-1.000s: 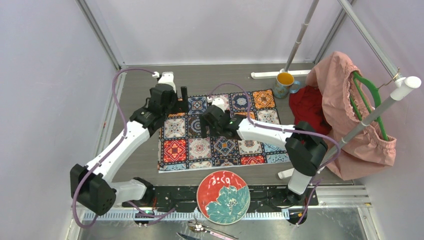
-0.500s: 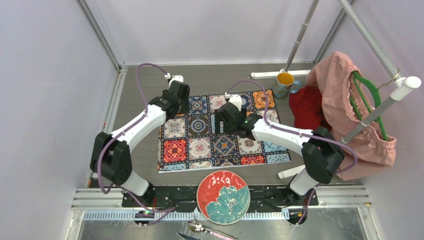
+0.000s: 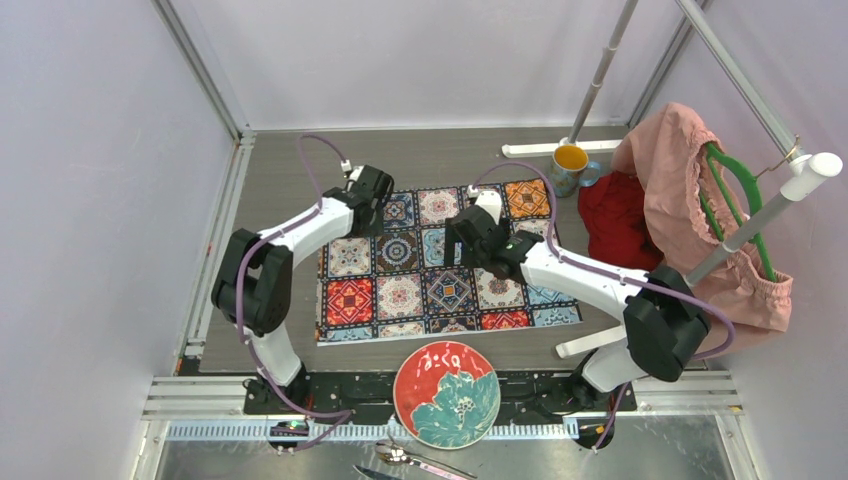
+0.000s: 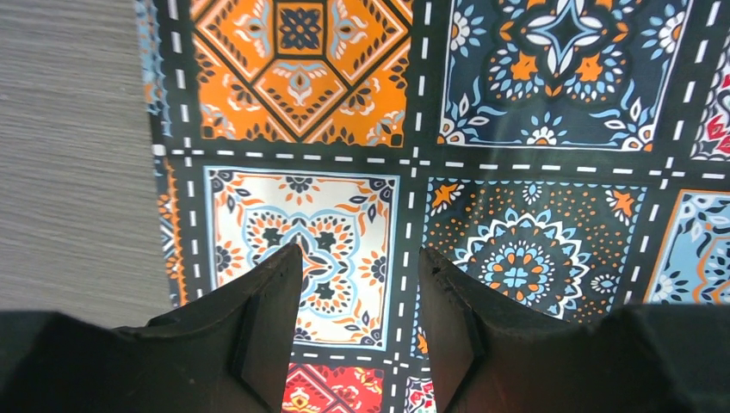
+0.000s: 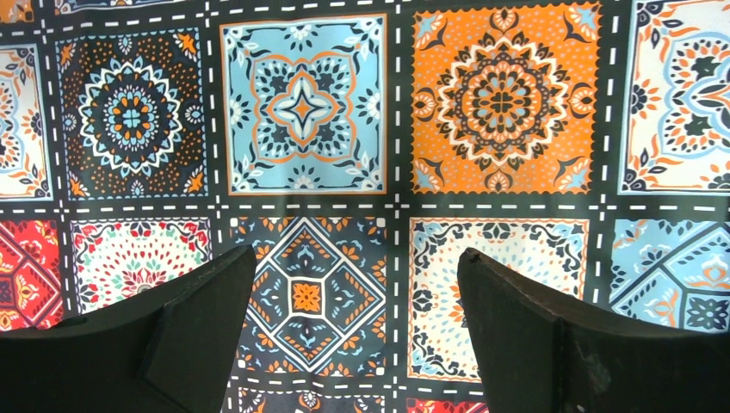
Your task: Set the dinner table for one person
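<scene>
The grey-brown wood-grain dinner table carries a colourful tile-patterned mat, lying flat. My left gripper hovers over the mat's far left corner. In the left wrist view its fingers stand a narrow gap apart, with only mat and table below. My right gripper hangs over the mat's far middle, its jaws wide open and empty above the tiles. A red-and-teal flower plate rests at the near edge between the arm bases.
A yellow-lined mug stands at the far right of the mat. Red cloth and a pink garment on a green hanger crowd the right side. A spoon and knife lie below the plate. White rack poles rise at the back right.
The left arm has come down over the mat's far left corner and its jaws have narrowed. The right gripper has drifted right and farther back, still wide.
</scene>
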Controlling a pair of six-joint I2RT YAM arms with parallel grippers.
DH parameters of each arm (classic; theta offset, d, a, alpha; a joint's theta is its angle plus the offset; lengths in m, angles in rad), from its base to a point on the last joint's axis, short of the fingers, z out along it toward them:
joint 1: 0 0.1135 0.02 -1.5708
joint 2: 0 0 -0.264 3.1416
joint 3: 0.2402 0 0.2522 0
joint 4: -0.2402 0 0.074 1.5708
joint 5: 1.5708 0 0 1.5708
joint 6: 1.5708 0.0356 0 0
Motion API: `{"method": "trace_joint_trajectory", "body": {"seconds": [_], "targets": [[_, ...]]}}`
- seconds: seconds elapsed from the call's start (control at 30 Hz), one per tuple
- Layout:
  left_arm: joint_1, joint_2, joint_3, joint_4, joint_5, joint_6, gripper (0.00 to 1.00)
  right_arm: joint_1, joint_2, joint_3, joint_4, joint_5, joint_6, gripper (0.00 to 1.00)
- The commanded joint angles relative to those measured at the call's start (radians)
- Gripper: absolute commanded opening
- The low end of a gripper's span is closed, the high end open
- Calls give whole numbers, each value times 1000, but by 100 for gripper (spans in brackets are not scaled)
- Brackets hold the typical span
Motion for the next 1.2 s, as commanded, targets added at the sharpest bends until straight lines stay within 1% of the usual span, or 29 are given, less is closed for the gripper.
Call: {"method": "trace_joint_trajectory", "body": {"seconds": [0.0, 0.13, 0.3, 0.5, 0.67, 1.0, 1.17], "targets": [[32, 29, 0, 40, 94, -56, 53, -15, -51, -9, 11, 15, 19, 93], [70, 37, -41, 109, 178, -60, 53, -23, -59, -22, 17, 4, 22, 93], [91, 70, -54, 140, 217, -59, 53, -31, -61, -31, 18, -9, 23, 93], [101, 129, -38, 147, 231, -60, 53, -42, -65, -35, 16, -15, 22, 93], [108, 169, -14, 135, 213, -54, 53, -47, -89, -49, 13, -12, 27, 93], [172, 233, 54, 118, 213, -20, 53, -69, -136, -75, -10, -8, 23, 93], [186, 285, 104, 111, 214, -6, 53, -78, -150, -74, -21, -10, 17, 93]]}}
